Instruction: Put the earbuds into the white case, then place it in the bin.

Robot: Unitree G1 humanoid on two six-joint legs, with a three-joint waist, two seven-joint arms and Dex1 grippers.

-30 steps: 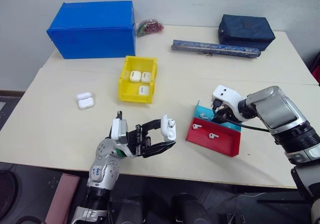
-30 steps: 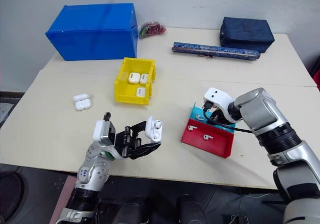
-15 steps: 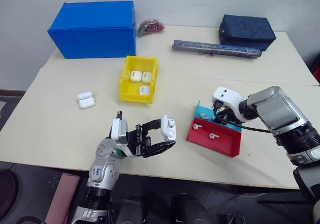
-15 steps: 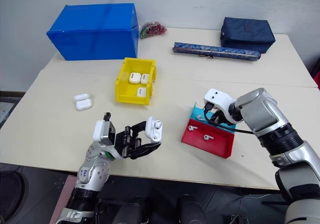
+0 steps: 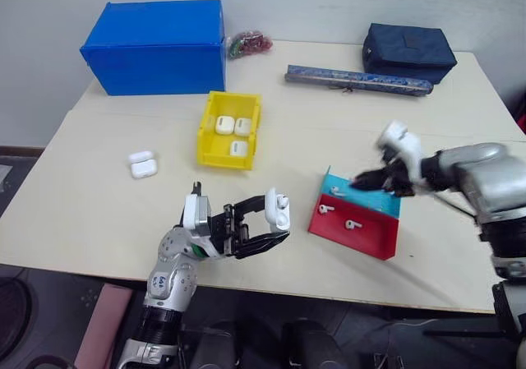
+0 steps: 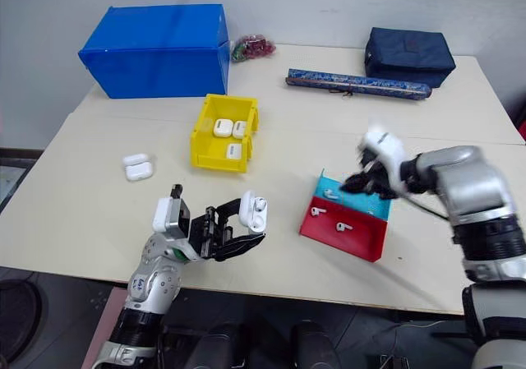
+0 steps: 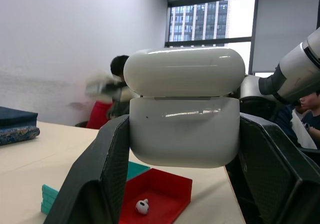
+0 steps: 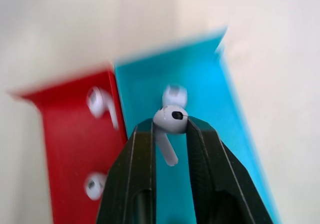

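Tabletop: yellow bin [image 5: 207, 143] holds three white cases [image 5: 233, 135]

A pale table [image 5: 99, 205] carries a blue box [image 5: 154, 46] at the far left, a yellow bin [image 5: 229, 129], an open white case [image 5: 141, 164] left of it, red [image 5: 353, 228] and teal [image 5: 366, 198] trays touching, a long patterned roll [image 5: 358, 80], a navy pouch [image 5: 408, 51] and a small red bundle [image 5: 248, 43].
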